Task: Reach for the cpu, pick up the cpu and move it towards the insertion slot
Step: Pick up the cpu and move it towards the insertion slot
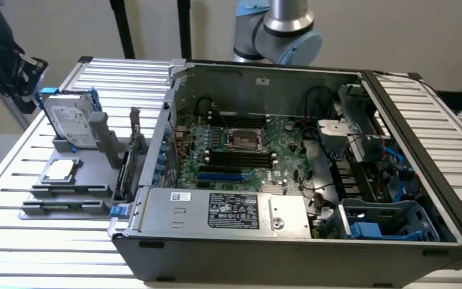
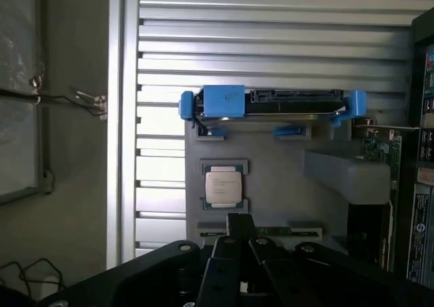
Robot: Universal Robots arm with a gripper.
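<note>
On grey tray (image 2: 278, 205), nine o'clock from insertion slot (image 1: 243, 139) in exterior view: cpu (image 2: 223, 187) seated flat in recess, metal top up, likely for top-down pickup. Gripper (image 2: 241, 222) near, not touching; opening cannot tell.

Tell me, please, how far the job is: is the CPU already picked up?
Not yet. Done: nothing shows as finished; the CPU lies flat in its seat on the grey fixture. In hand: the reach, with the pincer above the fixture near the CPU, not touching it. Left: the grasp and the carry to the CPU socket on the motherboard.
</note>
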